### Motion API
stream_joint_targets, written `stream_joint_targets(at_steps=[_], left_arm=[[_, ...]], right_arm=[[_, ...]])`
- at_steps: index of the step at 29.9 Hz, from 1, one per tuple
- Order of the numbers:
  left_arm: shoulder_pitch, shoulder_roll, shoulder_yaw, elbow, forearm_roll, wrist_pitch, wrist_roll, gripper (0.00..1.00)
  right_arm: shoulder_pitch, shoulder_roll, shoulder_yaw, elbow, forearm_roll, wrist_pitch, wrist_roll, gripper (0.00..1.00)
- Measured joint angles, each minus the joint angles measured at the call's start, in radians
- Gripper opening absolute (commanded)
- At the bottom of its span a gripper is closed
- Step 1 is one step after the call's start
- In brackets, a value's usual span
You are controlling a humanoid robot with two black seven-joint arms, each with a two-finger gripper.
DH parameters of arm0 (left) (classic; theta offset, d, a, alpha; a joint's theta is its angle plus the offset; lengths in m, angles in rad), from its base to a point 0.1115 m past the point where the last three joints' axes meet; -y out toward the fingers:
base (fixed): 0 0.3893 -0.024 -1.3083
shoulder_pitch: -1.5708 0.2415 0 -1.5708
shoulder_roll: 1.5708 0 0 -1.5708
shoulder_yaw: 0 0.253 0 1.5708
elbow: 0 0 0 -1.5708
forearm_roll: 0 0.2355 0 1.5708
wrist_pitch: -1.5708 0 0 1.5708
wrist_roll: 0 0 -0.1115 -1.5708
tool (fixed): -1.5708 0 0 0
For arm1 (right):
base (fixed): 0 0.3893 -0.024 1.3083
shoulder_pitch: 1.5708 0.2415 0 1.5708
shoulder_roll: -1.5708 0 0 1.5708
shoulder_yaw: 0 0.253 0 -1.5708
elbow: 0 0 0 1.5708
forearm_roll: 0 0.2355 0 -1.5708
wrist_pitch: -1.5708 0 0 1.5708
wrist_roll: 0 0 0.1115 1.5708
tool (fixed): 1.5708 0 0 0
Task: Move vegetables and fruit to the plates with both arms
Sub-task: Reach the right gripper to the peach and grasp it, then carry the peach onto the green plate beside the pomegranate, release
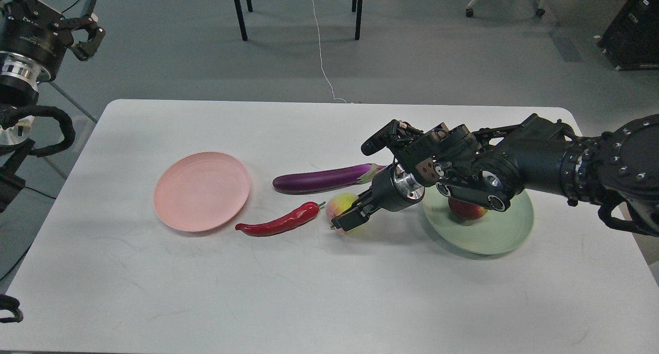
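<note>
The yellow-green peach (341, 206) lies on the table between the red chili pepper (280, 222) and the pale green plate (489, 235). My right gripper (348, 218) is down at the peach, with one finger across its front and the peach showing above and below it; the other finger is hidden. The dark red pomegranate (466, 211) sits on the green plate, mostly hidden behind my right arm. The purple eggplant (319, 179) lies just behind the peach. The pale pink plate (202, 190) is bare. My left gripper (88, 25) is open and empty, raised off the table's far left corner.
The white table (309, 292) has free room along its front half. Beyond its far edge are chair legs (239, 12) and a white cable (322, 55) on the grey floor.
</note>
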Motion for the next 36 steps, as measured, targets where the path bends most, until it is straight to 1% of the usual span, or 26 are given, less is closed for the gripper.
stream_joint_targets(at_steps=[3, 6, 12, 15, 19, 22, 30, 33, 36], left_arm=[[0.001, 0.001, 0.001, 0.000, 0.000, 0.000, 0.000, 0.98], [0.001, 0.001, 0.001, 0.000, 0.000, 0.000, 0.000, 0.98], [0.001, 0.001, 0.000, 0.001, 0.000, 0.000, 0.000, 0.98], [-0.001, 0.003, 0.000, 0.001, 0.000, 0.000, 0.000, 0.98], [-0.004, 0.017, -0.001, 0.000, 0.000, 0.000, 0.003, 0.98], [-0.006, 0.024, -0.001, 0.000, 0.000, 0.000, 0.003, 0.98], [-0.007, 0.036, -0.001, -0.022, 0.000, 0.000, 0.003, 0.98], [-0.007, 0.036, -0.001, -0.024, 0.000, 0.000, 0.003, 0.98], [-0.006, 0.035, -0.001, -0.024, 0.000, 0.000, 0.003, 0.98]], right_arm=[[-0.006, 0.005, 0.000, -0.003, 0.000, 0.000, 0.000, 0.65], [-0.009, 0.006, 0.000, -0.012, -0.001, -0.005, 0.000, 0.62], [0.004, 0.006, 0.000, -0.003, -0.001, -0.017, 0.001, 0.61], [0.034, -0.023, 0.011, 0.030, 0.011, -0.018, 0.005, 0.61], [0.105, -0.126, 0.036, 0.119, 0.018, -0.016, 0.006, 0.62], [0.150, -0.227, 0.043, 0.187, 0.019, -0.012, 0.005, 0.62], [0.187, -0.550, 0.022, 0.346, -0.004, -0.003, -0.002, 0.62], [0.184, -0.638, -0.013, 0.370, -0.046, -0.003, -0.003, 0.62], [0.171, -0.698, -0.035, 0.373, -0.068, -0.003, -0.003, 0.62]])
